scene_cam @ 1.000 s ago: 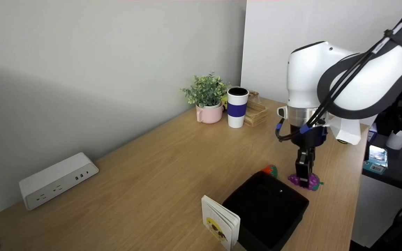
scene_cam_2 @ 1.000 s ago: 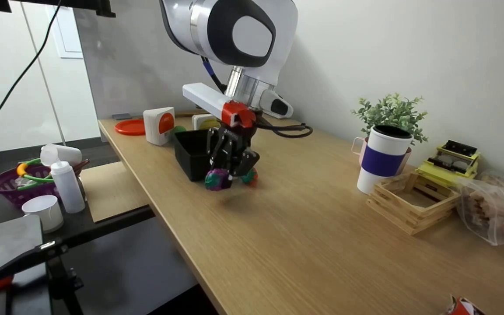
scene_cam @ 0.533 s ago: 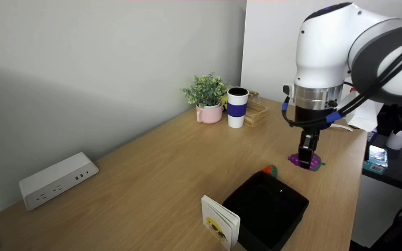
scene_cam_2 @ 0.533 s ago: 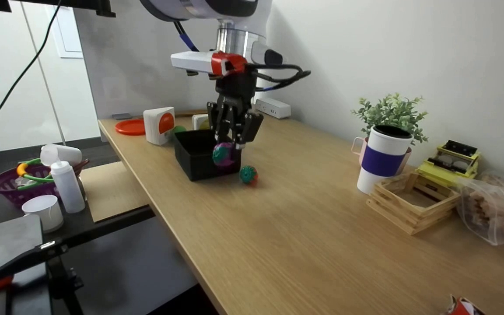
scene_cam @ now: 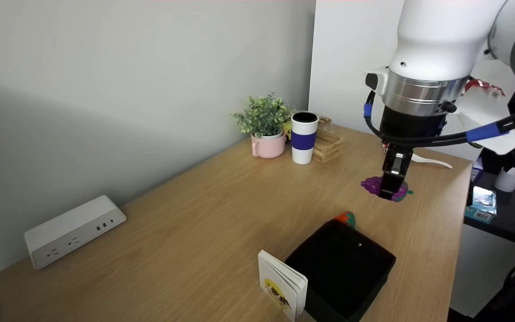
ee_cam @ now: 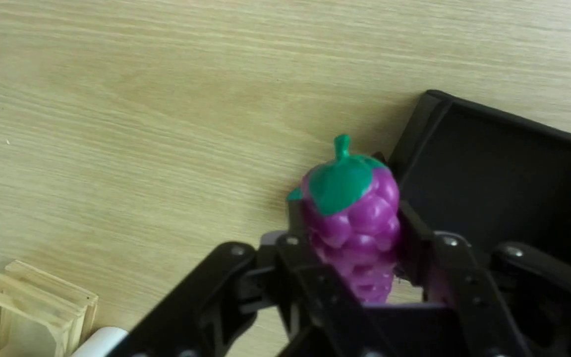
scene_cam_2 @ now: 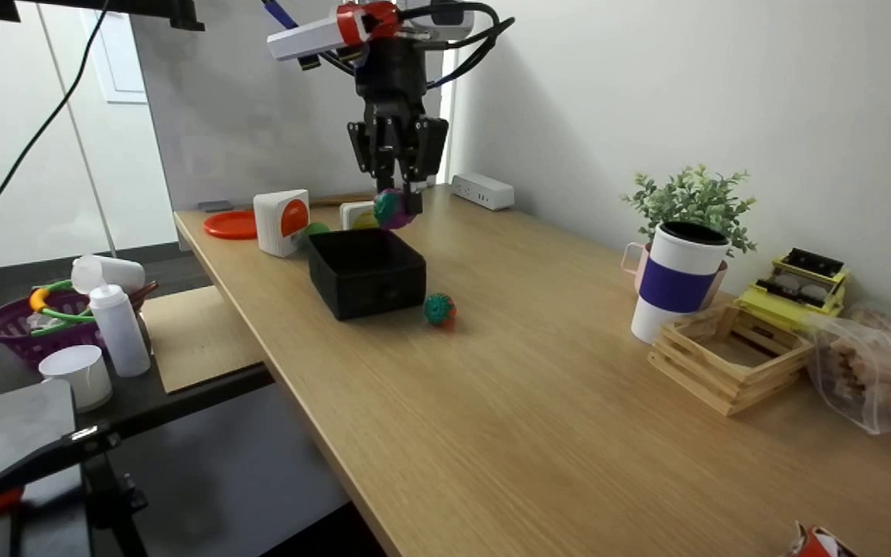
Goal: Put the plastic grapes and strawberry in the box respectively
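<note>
My gripper (scene_cam_2: pixel 399 203) is shut on the plastic grapes (scene_cam_2: pixel 388 209), a purple cluster with a green top, and holds them in the air. In the wrist view the grapes (ee_cam: pixel 365 218) sit between both fingers, green stem outward. In an exterior view the gripper (scene_cam: pixel 389 193) partly covers the grapes (scene_cam: pixel 372 184). The black box (scene_cam: pixel 344 268) stands open on the table, lower than the grapes; its wall also shows in an exterior view (scene_cam_2: pixel 384 292) and its inside in the wrist view (ee_cam: pixel 503 173). The strawberry (scene_cam: pixel 346 218), red with green leaves, lies beside a box corner; it also shows here (scene_cam_2: pixel 439 309).
A small card book (scene_cam: pixel 282 286) stands against the box. A white block (scene_cam_2: pixel 281 224) and a red plate (scene_cam_2: pixel 230 225) lie beyond it. A tumbler (scene_cam: pixel 302 141), a potted plant (scene_cam: pixel 268 145), a wooden crate (scene_cam_2: pixel 732 360) and a power strip (scene_cam: pixel 76 235) stand on the table.
My gripper has risen from low over the table, lifting the grapes well up. The strawberry and the box have not moved.
</note>
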